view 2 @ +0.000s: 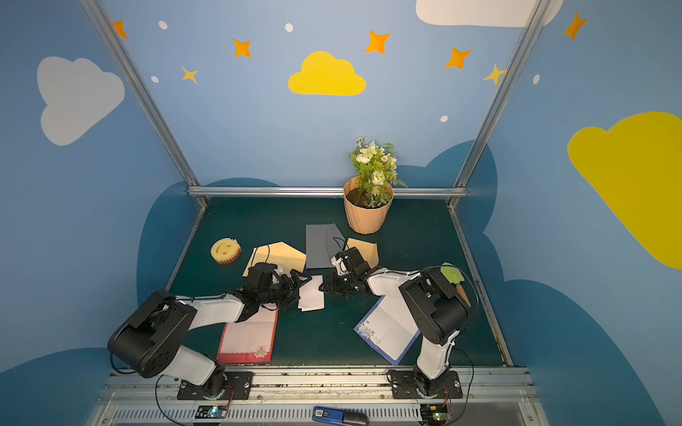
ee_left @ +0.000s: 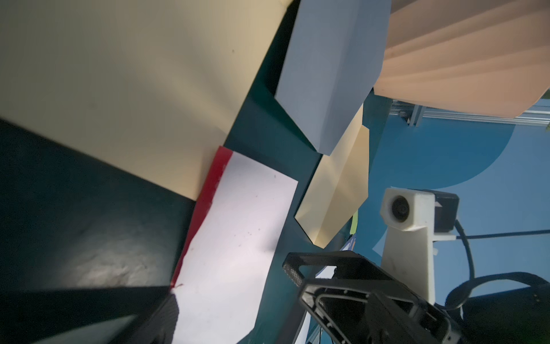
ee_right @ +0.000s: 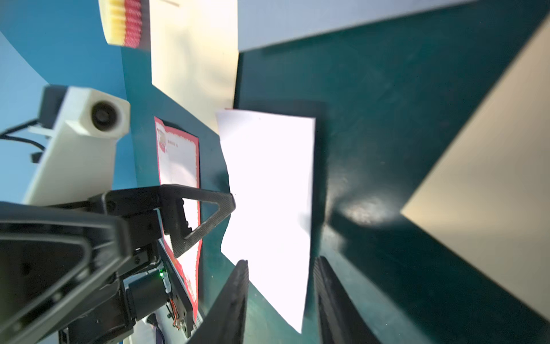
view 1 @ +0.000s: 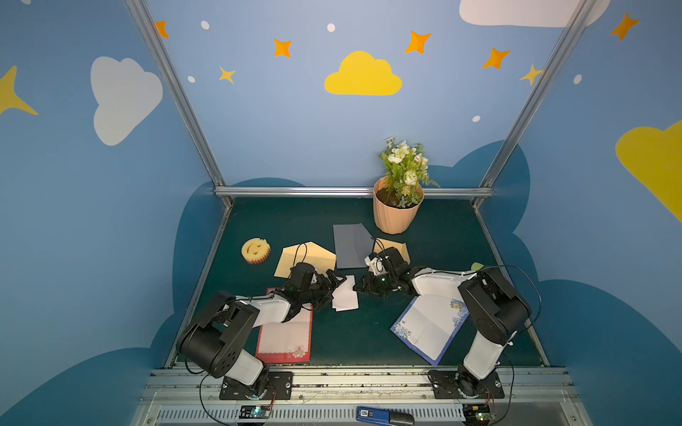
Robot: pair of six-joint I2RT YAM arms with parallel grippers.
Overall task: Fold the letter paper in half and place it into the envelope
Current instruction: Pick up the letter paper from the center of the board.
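Observation:
The folded letter paper (view 1: 346,297) (view 2: 312,297) lies flat on the green mat between my two grippers. It is white on top, with a red edge showing along one side (ee_left: 214,184). My left gripper (view 1: 334,291) (view 2: 299,289) stands wide open at the paper's left edge. My right gripper (view 1: 356,287) (ee_right: 281,286) is open; the paper's corner (ee_right: 282,297) lies between its fingers, clear of both pads. An open tan envelope (view 1: 306,258) lies just behind the left gripper. A grey envelope (view 1: 350,245) and a second tan one (view 1: 396,249) lie behind the right gripper.
A red-bordered sheet (view 1: 286,337) lies under the left arm and a blue-bordered sheet (view 1: 430,328) under the right arm. A flower pot (view 1: 396,210) stands at the back, a smiley sponge (view 1: 255,250) at the left. Metal rails edge the mat.

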